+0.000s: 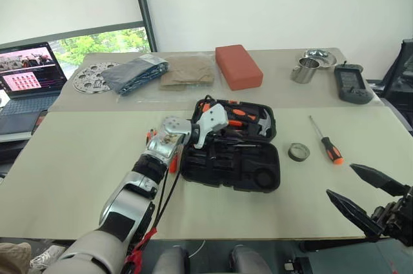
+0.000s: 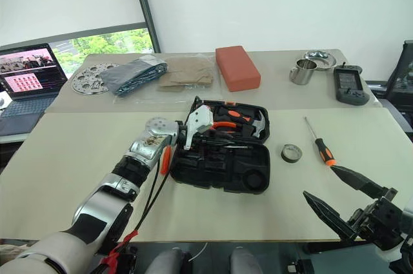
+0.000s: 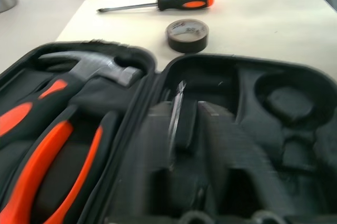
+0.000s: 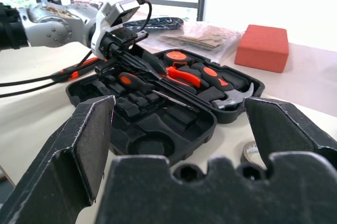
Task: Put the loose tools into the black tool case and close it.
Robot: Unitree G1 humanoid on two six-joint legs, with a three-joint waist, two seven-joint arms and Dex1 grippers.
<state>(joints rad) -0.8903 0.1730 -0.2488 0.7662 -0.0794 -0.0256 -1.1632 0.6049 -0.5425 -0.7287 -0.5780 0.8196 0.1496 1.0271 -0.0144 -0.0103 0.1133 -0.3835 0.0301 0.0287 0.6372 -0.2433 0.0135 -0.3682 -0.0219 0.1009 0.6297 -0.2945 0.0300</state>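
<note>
Where the case is lying: the case [image 1: 258, 177] is sitting open and flat at the middle of the table [image 1: 77, 158], its two halves side by side, one toward the robot and one away.
Far half: a hammer [image 3: 95, 68] and orange-handled pliers [image 3: 58, 145] are resting in their slots.
Near half: a screwdriver [image 4: 134, 83] is lying across the moulded slots, shaft pointing toward the right side of the case.
Left claw: the left claw [image 4: 150, 61] is hanging over the left part of the case, just above that screwdriver, with its fingers slightly apart and still closing; I am not managing to tell whether it is pinching anything.
Right claw: the right claw [image 1: 340, 180] is hovering low at the near right edge of the table, well apart from the case, fingers spread wide and holding nothing.
Loose on the right: a tape roll [image 1: 298, 151] is sitting just beside the case's right edge, and a second screwdriver [image 1: 326, 142] is lying a little further right, tip pointing away from the robot.
Loose on the left: an orange tool [image 2: 165, 158] is lying just left of the case, partly hidden under the left wrist.
Far side of the table: a red block [image 1: 239, 66], two bagged bundles [image 1: 161, 73] and a metal cup [image 1: 304, 69] are sitting well behind the case; a laptop is off the table's left edge.
</note>
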